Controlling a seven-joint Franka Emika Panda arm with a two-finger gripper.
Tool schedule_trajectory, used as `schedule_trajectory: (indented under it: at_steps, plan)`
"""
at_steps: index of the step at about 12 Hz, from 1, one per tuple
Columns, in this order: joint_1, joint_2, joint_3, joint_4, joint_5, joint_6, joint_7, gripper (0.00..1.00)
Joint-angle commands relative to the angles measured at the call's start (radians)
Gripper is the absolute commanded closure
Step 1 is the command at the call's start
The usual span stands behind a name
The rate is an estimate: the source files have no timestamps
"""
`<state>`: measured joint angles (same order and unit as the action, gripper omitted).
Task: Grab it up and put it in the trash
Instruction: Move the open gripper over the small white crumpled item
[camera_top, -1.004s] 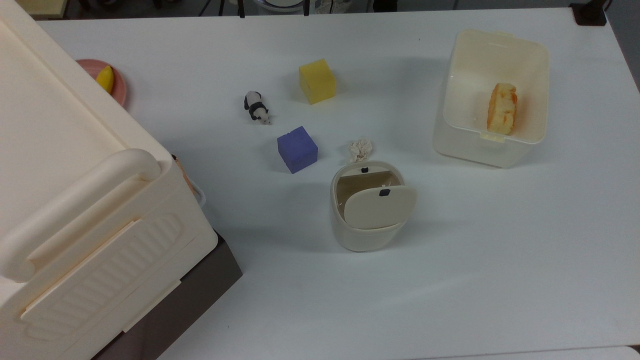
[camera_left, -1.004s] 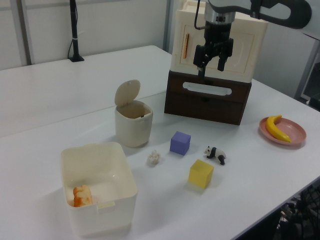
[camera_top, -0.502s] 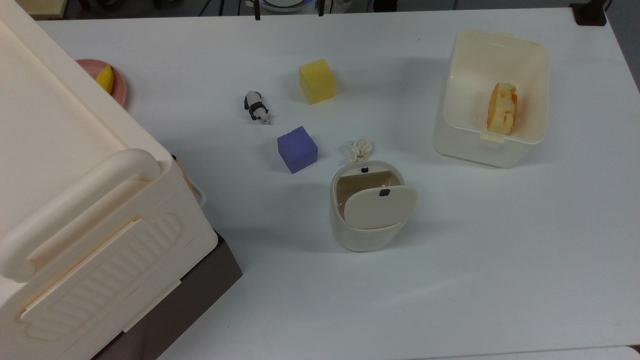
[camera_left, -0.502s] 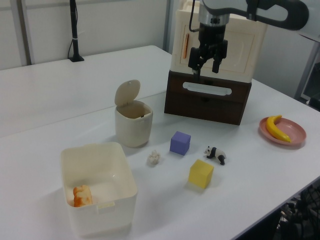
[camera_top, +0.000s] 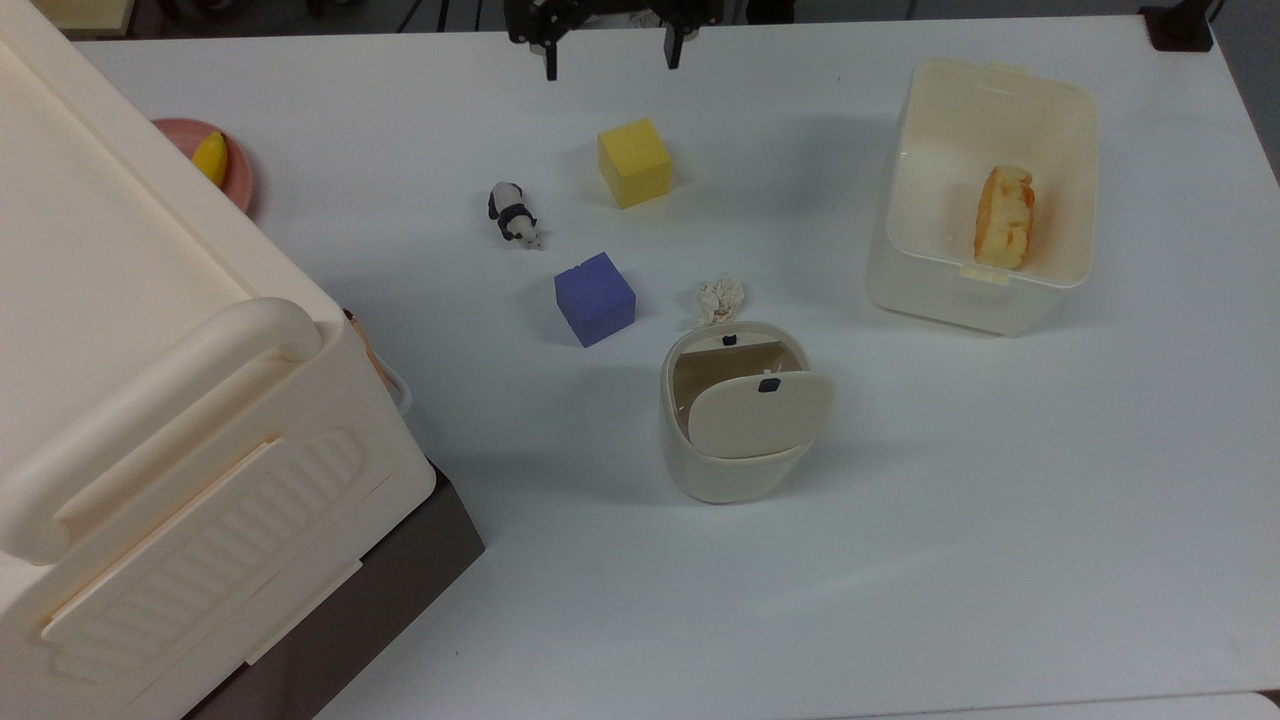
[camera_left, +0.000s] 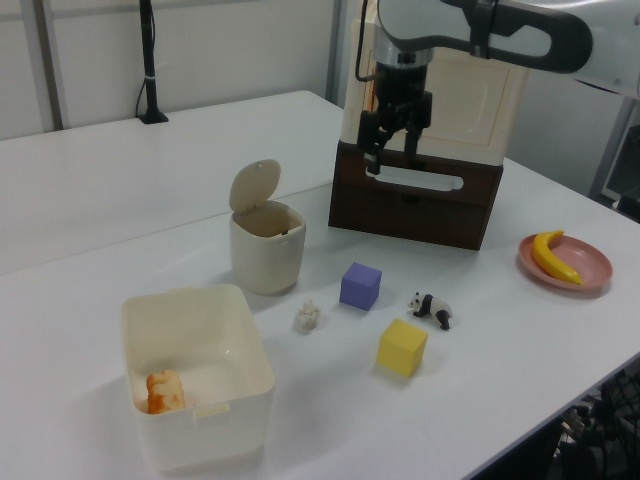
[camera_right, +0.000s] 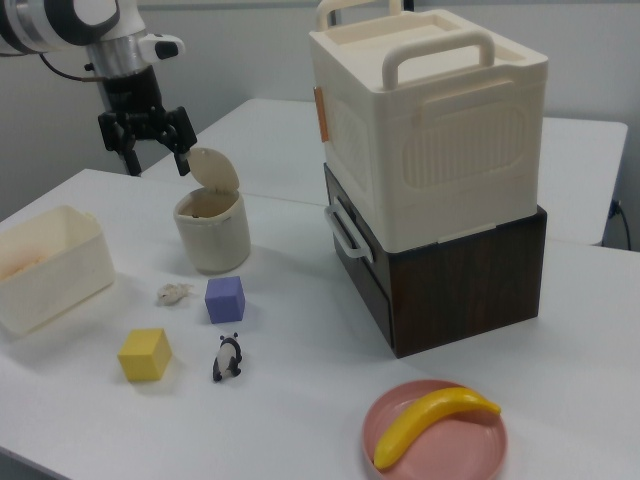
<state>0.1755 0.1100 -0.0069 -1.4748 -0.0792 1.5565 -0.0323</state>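
Top view, left to right. Pink plate (camera_top: 238, 170) with banana (camera_top: 210, 157). Panda (camera_top: 514, 214). Blue cube (camera_top: 594, 298). Gripper (camera_top: 607, 60) at the top edge, fingers (camera_top: 549, 58) spread, holding nothing. Yellow cube (camera_top: 634, 162). Tissue (camera_top: 720, 298) on the desk (camera_top: 1000, 480), just beside the bin (camera_top: 735, 480), between blue cube and tub (camera_top: 985, 295). Bin lid (camera_top: 758, 412) is tilted up; the opening is exposed.

Step in hand, as judged: approach; the grasp has not begun. The gripper hangs high, well apart from the tissue.

Next move calls for: centre the fingers over the tissue, descend to the desk clear of the bin wall and blue cube, pinch, lift, carry over the opening, release.
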Motion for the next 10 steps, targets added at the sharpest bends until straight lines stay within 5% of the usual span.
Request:
schedule_trajectory:
  at_steps: [1, 5, 10]
  plan:
    - [0.062, 0.034, -0.005, -0.018, -0.025, 0.083, 0.037, 0.00]
    - [0.090, 0.059, -0.004, -0.021, -0.021, 0.134, 0.014, 0.00]
    - [0.090, 0.131, 0.056, -0.028, -0.016, 0.152, -0.143, 0.00]
